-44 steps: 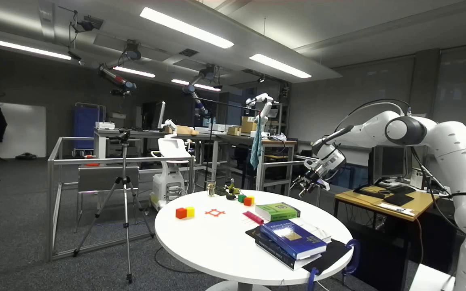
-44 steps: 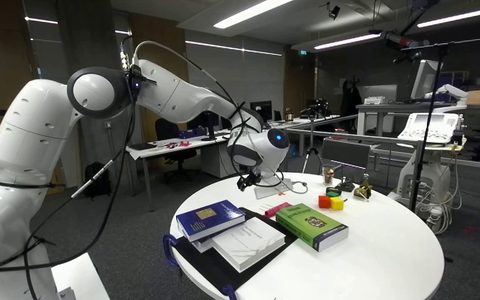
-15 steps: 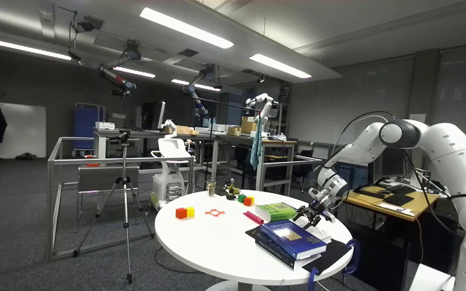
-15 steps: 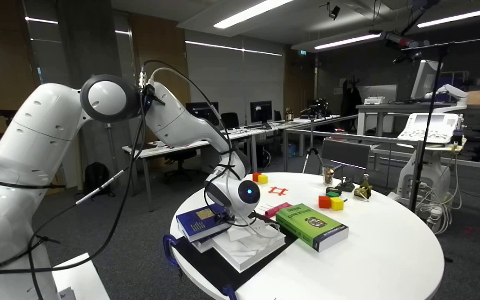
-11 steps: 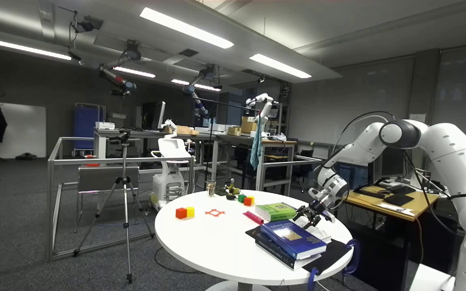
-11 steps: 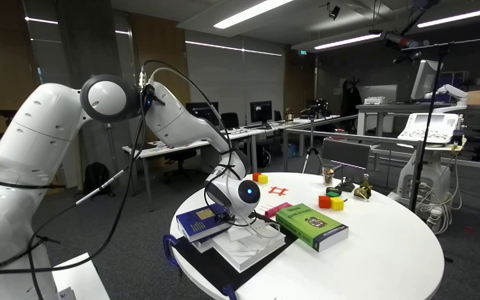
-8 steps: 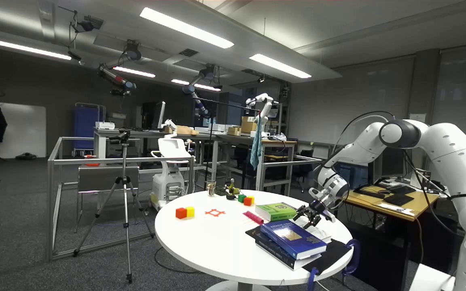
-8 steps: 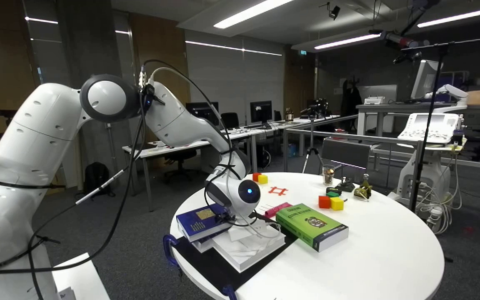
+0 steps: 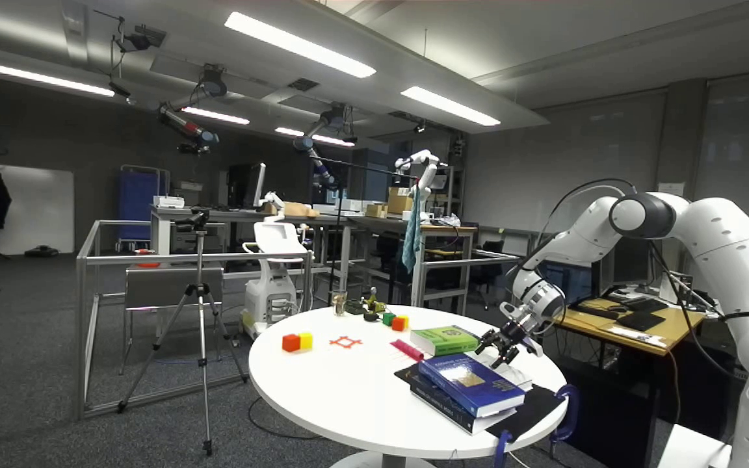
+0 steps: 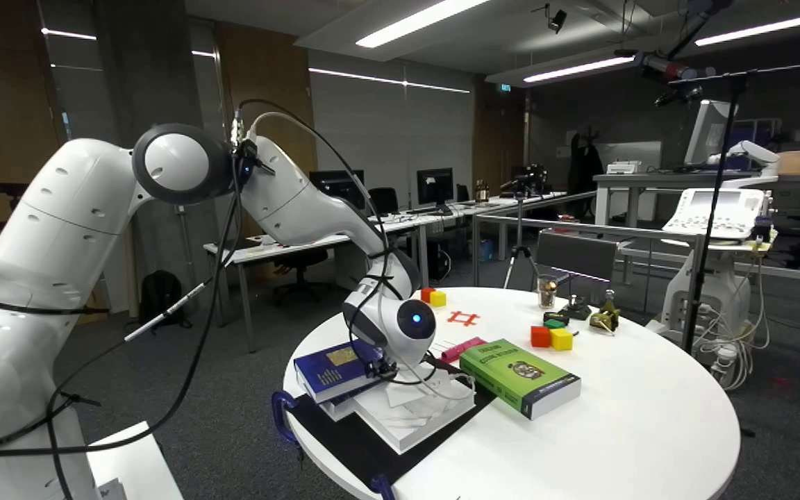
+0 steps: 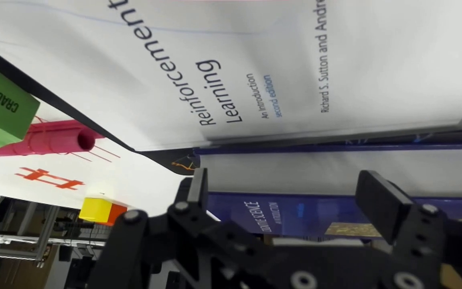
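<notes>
Near white book [image 11: 279,48] "Reinforcement Learning", tool [image 11: 283,185] spread, blue book [image 9: 471,385] "COGNITIVE SCIENCE", green book [image 10: 519,378] "CRACKING"

In the wrist view, "Reinforcement Learning" is printed in dark letters on the cover of a thick white paper-covered book [image 11: 255,80]; "An Introduction", "second edition" in blue, and "Richard S. Sutton and Andre", cut off at the view's edge, are set after it. "CRACKING" is borne in black capitals by a thick green block-shaped book [image 11: 2,102]. On a blue hardcover book with a gold panel [image 11: 291,188], "SCIENCE" can be read after a smudged word, with a smaller "AN INTRODUCTION" placed beneath. In an exterior view, a small lit wall sign [image 10: 505,87] cannot be deciphered.
</notes>
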You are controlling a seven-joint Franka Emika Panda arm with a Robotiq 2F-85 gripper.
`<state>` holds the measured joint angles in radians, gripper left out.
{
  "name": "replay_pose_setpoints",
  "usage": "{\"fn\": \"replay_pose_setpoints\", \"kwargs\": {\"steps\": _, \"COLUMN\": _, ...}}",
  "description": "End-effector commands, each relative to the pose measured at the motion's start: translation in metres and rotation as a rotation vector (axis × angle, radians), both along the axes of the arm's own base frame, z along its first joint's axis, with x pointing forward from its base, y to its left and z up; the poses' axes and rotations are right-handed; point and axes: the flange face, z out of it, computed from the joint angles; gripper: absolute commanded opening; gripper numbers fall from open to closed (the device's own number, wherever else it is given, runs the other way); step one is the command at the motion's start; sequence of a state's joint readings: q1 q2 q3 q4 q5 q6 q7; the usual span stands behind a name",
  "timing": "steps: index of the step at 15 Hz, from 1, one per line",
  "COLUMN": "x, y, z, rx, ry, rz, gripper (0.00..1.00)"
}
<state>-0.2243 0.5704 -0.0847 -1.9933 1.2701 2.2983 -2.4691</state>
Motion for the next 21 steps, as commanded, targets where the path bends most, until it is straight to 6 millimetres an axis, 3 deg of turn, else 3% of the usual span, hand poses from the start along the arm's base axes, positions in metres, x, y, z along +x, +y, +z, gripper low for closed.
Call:
{"fn": "replay_pose_setpoints", "kwargs": {"steps": 1, "x": -0.002, "y": 0.005, "z": -0.001, "rx": -0.022, "ry": -0.016, "rz": 0.005, "gripper": 1.0}}
{"fn": "replay_pose_setpoints", "kwargs": {"steps": 9, "x": 0.0, "y": 0.021, "z": -0.016, "rx": -0.01, "ry": 0.031, "rz": 0.021, "gripper": 1.0}}
{"fn": "replay_pose_setpoints", "kwargs": {"steps": 21, "x": 0.028, "y": 0.049, "z": -0.01, "rx": -0.007, "ry": -0.029, "rz": 0.134, "gripper": 1.0}}
